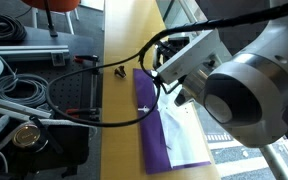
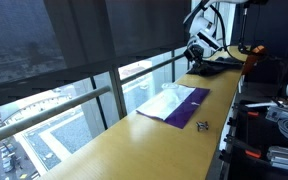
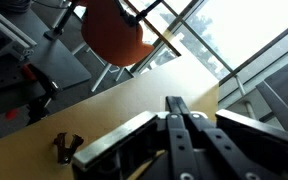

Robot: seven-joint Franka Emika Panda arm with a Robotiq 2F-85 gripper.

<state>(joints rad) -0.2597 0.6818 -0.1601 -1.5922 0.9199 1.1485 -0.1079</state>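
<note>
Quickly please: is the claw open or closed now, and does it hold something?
Claw: closed, holding nothing that can be seen.

- Wooden desk runs from top centre to lower right.
- Purple cloth lies flat on the desk, its long side along it. A white sheet rests on its right part.
- Small dark object sits on bare wood near the cloth's far corner; its kind cannot be told.
- Black cable hangs in a loop above the desk.
- Robot arm fills the right foreground, blurred.
- Coiled cables lie left of the desk.
</note>
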